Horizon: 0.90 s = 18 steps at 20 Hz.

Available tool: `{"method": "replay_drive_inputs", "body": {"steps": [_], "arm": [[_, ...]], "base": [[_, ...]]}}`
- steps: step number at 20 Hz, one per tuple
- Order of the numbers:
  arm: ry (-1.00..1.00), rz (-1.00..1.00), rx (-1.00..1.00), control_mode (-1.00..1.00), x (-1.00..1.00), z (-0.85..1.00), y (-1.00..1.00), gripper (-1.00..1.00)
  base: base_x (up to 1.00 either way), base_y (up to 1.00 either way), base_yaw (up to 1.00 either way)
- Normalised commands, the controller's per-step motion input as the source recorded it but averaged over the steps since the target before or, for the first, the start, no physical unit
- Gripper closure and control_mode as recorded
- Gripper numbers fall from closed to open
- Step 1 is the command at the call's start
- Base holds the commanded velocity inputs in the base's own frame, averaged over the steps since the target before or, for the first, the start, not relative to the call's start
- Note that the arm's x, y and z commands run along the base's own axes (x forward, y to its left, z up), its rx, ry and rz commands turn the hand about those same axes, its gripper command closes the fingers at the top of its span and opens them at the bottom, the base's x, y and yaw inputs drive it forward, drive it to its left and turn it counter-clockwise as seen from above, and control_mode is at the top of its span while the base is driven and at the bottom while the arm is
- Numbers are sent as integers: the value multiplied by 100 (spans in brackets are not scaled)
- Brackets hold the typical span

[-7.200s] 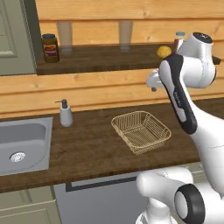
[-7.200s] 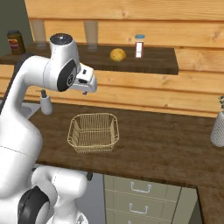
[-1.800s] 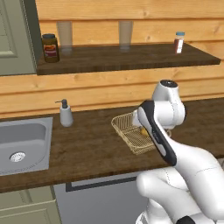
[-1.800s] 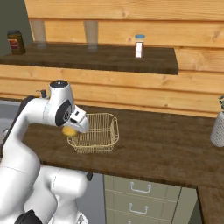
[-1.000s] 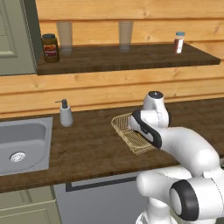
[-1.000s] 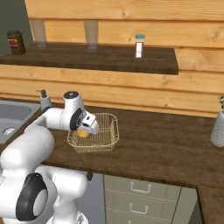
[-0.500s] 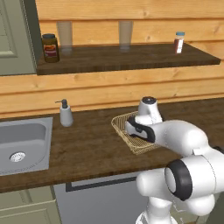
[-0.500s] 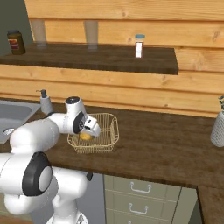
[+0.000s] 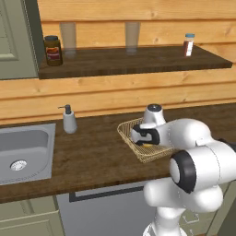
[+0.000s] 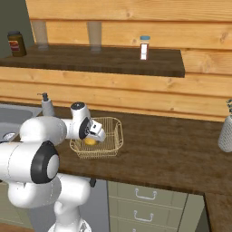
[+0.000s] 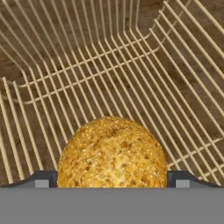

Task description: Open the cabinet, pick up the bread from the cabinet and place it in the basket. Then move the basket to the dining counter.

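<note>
The bread (image 11: 113, 153), a seeded golden bun, sits low inside the basket (image 11: 87, 65), pressed between my two fingertips (image 11: 43, 179). My gripper (image 11: 113, 179) is shut on it, reaching down into the pale-gold wire basket (image 10: 118, 136) on the dark worktop. From the right base view the bread (image 10: 90, 141) shows yellow through the mesh just under the gripper (image 10: 94, 135). In the left base view my hand (image 9: 145, 137) covers most of the basket (image 9: 125, 132); a yellow sliver of bread (image 9: 148, 145) peeks out below it.
A soap dispenser (image 9: 69, 120) and steel sink (image 9: 18, 152) lie left of the basket. The shelf above holds a jar (image 9: 53, 50), two glasses and a spice bottle (image 9: 188, 44). A grey shaker (image 10: 225, 131) stands far right. A cabinet door (image 9: 14, 37) hangs upper left.
The arm came down from the shelf carrying the bread and lowered it into the basket; in the last half second the hand sank slightly deeper.
</note>
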Motion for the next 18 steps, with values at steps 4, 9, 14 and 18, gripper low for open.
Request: {"method": "replay_drive_inputs", "body": {"steps": [4,9,14,18], "arm": [[0,0,0,-100,27,-12,-2,100],[0,0,0,-100,3,-5,-1,100],[0,0,0,-100,0,-3,0,-100],[0,0,0,-100,0,0,0,-100]], "base": [[0,0,0],[0,0,0],[0,0,0],[0,0,0]]}}
